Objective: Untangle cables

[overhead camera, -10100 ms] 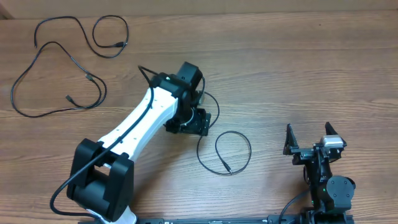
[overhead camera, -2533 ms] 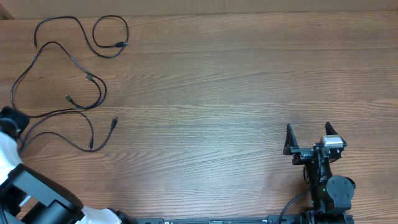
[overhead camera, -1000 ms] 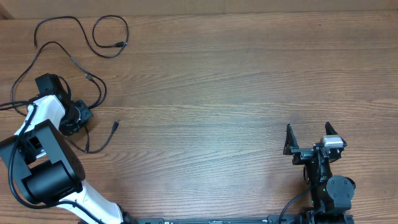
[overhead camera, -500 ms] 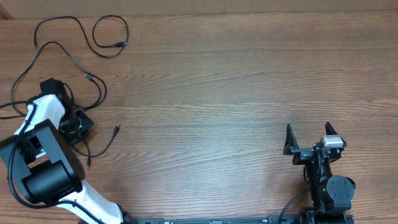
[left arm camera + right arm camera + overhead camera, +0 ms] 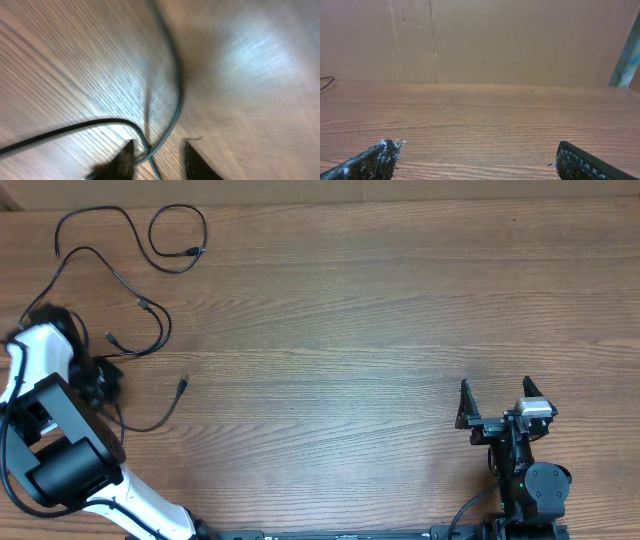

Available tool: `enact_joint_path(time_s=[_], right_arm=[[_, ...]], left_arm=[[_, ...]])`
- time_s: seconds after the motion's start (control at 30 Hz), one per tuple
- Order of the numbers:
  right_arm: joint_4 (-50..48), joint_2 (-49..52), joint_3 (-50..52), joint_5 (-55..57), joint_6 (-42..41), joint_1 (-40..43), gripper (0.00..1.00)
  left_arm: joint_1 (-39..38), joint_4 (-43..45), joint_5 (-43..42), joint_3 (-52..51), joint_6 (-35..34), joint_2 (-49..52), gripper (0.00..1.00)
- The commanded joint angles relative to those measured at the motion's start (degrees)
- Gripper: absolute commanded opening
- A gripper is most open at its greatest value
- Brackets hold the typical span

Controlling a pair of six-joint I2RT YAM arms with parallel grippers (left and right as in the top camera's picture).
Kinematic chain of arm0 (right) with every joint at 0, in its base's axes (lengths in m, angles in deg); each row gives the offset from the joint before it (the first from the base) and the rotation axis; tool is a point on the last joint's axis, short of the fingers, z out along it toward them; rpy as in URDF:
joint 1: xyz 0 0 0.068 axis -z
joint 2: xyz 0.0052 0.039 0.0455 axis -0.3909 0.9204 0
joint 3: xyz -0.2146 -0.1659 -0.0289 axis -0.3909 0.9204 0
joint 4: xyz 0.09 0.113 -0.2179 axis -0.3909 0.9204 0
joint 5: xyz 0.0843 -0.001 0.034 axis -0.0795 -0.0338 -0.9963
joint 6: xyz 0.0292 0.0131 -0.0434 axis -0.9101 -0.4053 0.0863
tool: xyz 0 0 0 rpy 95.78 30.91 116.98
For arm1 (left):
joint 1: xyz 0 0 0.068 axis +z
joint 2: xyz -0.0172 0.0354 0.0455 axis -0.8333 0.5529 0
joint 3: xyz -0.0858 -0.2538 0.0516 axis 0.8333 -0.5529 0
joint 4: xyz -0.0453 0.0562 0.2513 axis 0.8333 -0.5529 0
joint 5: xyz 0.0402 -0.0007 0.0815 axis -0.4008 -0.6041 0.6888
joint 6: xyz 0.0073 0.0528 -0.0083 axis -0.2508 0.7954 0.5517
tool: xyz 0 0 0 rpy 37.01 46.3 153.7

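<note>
A cable (image 5: 176, 95) was straddled by the released left end effector (image 5: 159, 145); the right end effector (image 5: 476, 147) was released too.

The overhead view is evenly lit and sharp, except the smeared left arm (image 5: 35, 352). The left wrist view is badly blurred, with white glare on the table (image 5: 260, 55) and a dark shadow beside the cable (image 5: 176, 95). The right wrist view is clear.

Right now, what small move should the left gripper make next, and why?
Probably lift the left gripper straight up. In the blurred wrist view its jaws stand apart and a thin cable runs loosely between them, so nothing seems gripped.
</note>
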Motion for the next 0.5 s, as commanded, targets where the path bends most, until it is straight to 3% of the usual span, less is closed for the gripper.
enact_joint_path(time_s=[0.0, 0.07, 0.1, 0.3, 0.47], right_arm=[[-0.3, -0.4, 0.6, 0.1, -0.2, -0.3, 1.0], [-0.3, -0.4, 0.6, 0.1, -0.2, -0.3, 1.0], [-0.3, -0.4, 0.6, 0.1, -0.2, -0.3, 1.0], [-0.3, -0.4, 0.6, 0.1, -0.2, -0.3, 1.0], [-0.3, -0.4, 0.6, 0.1, -0.2, -0.3, 1.0]], left_arm=[[-0.5, -3.0, -1.0, 10.5, 0.5, -0.3, 0.59], [-0.7, -5.2, -1.3, 14.4, 0.5, -0.3, 0.95], [-0.7, -6.2, -1.2, 16.0, 0.5, -0.3, 1.0], [1.5, -9.7, 2.7, 19.6, -1.6, -0.3, 0.99], [7.9, -11.7, 5.9, 19.6, -5.2, -0.3, 1.0]])
